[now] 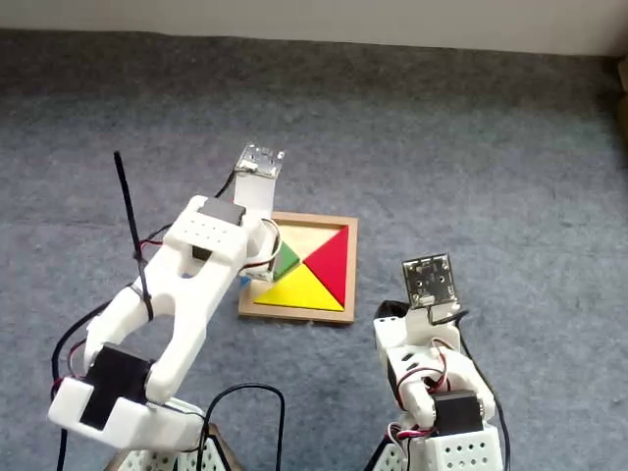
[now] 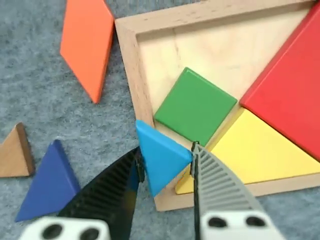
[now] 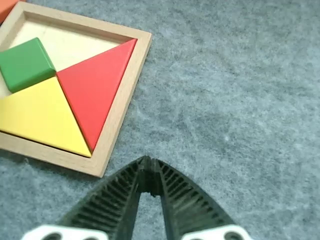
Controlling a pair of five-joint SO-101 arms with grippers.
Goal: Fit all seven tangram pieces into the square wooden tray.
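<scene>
An indoor room of unclear kind: grey carpet [image 1: 471,128] below pale wall [image 1: 294,15].

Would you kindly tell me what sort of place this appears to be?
Probably a small robotics test bench: two white desktop robot arms stand on a grey carpet-like table covering, near a square wooden tray of coloured tangram pieces.

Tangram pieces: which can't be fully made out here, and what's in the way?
High view: the left arm covers one side of the wooden tray and part of the green square.
Left wrist view: the red triangle runs off the edge.
Right wrist view: the orange piece is just a corner at the edge.
Light blue triangle: lifted or resting on the rim, cannot tell.
</scene>
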